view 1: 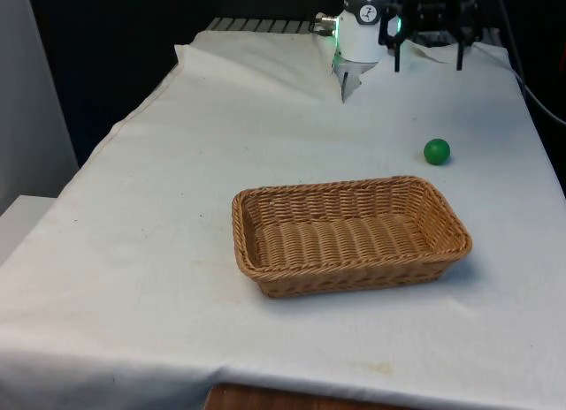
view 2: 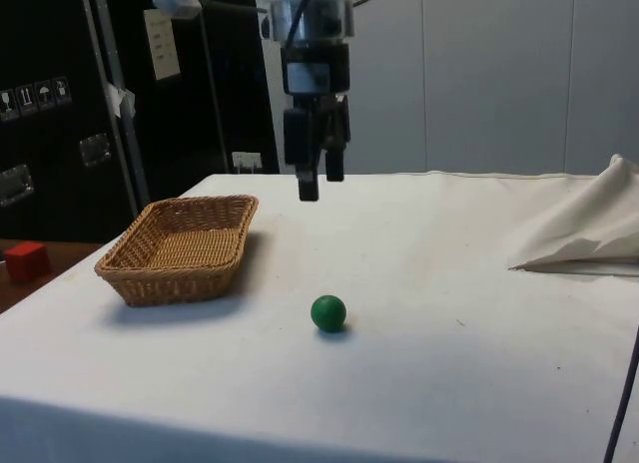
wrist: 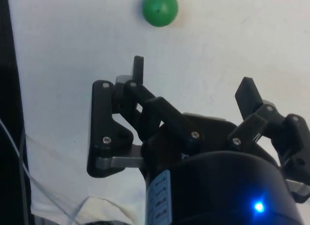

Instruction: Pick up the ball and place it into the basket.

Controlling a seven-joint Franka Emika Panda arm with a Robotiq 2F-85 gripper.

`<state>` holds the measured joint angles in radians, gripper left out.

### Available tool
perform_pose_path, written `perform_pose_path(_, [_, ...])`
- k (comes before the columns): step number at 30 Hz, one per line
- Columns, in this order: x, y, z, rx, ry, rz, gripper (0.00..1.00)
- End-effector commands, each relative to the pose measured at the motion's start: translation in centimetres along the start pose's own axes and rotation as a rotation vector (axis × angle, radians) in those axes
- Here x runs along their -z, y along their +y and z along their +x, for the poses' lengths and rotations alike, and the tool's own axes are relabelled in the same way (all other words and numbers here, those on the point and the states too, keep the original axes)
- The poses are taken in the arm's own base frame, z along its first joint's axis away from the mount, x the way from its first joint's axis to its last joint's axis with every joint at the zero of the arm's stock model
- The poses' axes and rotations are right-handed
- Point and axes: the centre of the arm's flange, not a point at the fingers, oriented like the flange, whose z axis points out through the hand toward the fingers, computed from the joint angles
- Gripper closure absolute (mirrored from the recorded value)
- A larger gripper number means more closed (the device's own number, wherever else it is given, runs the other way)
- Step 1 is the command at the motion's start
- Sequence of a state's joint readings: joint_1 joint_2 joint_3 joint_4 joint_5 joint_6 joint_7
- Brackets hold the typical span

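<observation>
A small green ball (view 1: 437, 151) lies on the white cloth, just beyond the basket's far corner on the front view's right. The oblong wicker basket (view 1: 349, 235) sits mid-table with nothing in it. My gripper (view 1: 428, 64) hangs high over the far end of the table, behind the ball, with both fingers pointing down. It is open and holds nothing. From the side, the gripper (view 2: 319, 179) is well above the cloth, with the ball (view 2: 328, 312) nearer the camera and the basket (view 2: 180, 245) off to one side. Beyond the fingertips (wrist: 138, 62) in the wrist view lies the ball (wrist: 160, 8).
The cloth bunches into raised folds (view 1: 265, 70) at the far end near the robot base. A pale cable (view 1: 531, 83) runs along the table's edge on the front view's right. A red block (view 2: 25, 260) sits off the table past the basket.
</observation>
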<state>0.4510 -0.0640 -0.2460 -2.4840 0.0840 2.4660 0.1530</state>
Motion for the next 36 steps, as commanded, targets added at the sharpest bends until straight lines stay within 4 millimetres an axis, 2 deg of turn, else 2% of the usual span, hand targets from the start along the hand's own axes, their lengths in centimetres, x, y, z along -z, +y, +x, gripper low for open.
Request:
perform_pose_path(1, [-0.2,-0.5,-0.4,-0.002,0.013,0.011,0.00])
perform_pose_path(11, [-3.0,-2.5,-2.2,0.008,0.035,0.015,0.00])
perform_pose_path(16, [-4.5,-3.1,-2.2,0.022,0.048,0.008,0.00])
perform_pose_path(17, [-4.3,-2.9,-2.2,0.022,0.039,0.000,0.00])
perform_pose_path(26, [-7.8,-3.9,-1.7,0.049,0.065,-0.007,0.00])
perform_pose_path(27, [-7.6,-3.5,-1.8,0.046,0.059,-0.018,0.00])
perform_pose_path(31, [-9.5,-3.7,-1.5,0.059,0.063,-0.020,0.00])
perform_pose_path(36, [-11.0,-3.6,-1.3,0.066,0.060,-0.031,0.00])
